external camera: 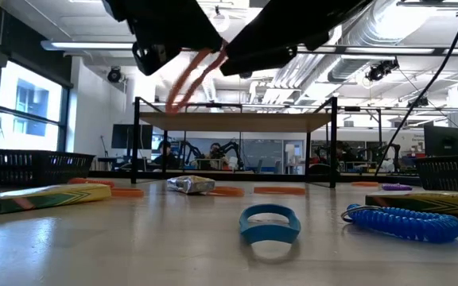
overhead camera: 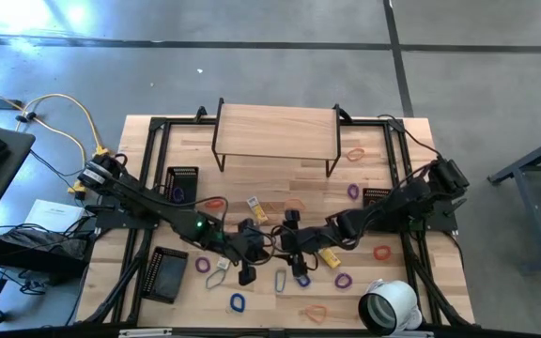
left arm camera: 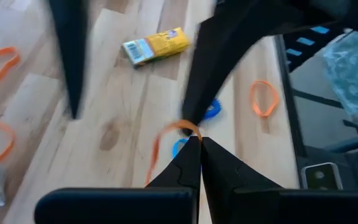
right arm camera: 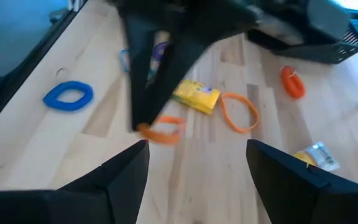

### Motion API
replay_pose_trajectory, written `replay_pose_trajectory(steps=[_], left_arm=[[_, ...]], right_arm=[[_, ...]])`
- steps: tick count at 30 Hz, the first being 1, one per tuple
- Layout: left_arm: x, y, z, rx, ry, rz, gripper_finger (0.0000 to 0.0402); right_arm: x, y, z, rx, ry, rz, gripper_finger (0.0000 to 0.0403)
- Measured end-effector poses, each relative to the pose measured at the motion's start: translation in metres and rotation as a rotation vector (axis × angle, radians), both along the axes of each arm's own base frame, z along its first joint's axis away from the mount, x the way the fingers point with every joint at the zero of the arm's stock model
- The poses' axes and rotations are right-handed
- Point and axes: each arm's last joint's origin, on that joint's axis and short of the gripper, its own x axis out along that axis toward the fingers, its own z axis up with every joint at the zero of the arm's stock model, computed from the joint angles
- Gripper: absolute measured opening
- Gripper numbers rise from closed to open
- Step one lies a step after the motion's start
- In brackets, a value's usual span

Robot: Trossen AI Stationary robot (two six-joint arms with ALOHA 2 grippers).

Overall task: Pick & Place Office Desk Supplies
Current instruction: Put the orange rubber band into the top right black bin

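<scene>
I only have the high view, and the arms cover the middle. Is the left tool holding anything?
Observer: Yes. The left wrist view shows the left tool shut on a thin orange band.
Operator: Is it off the table?
Observer: Yes. In the low view the band hangs in the air from the tool, clear of the table.
Operator: And the right tool?
Observer: The right wrist view shows the right tool open and empty, facing the band.
</scene>
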Motion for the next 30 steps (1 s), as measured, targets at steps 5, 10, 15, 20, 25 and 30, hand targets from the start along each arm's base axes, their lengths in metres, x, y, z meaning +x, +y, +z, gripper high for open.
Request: replay_pose_trajectory(steps=[5,10,15,20,25,30], left_arm=[[0.002,0.000,0.003,-0.002,-0.030,-0.025,0.0000],[0.003,0.002,0.004,0.002,-0.039,-0.027,0.0000],[0.004,0.003,0.004,0.007,-0.047,-0.023,0.0000],[0.004,0.003,0.004,0.009,-0.050,-0.028,0.0000],[0.004,0.003,0.004,0.009,-0.049,-0.028,0.0000],[0.004,0.003,0.004,0.009,-0.049,-0.028,0.0000]], right_arm=[[0.002,-0.004,0.001,0.033,0.002,0.058,0.0259],[0.008,-0.002,-0.005,0.051,-0.011,0.093,0.0259],[0.012,0.000,-0.016,0.061,-0.002,0.137,0.0248],[0.013,0.000,-0.015,0.053,-0.011,0.139,0.0195],[0.013,0.000,-0.015,0.051,-0.017,0.139,0.0111],[0.013,0.000,-0.015,0.051,-0.014,0.144,0.0018]])
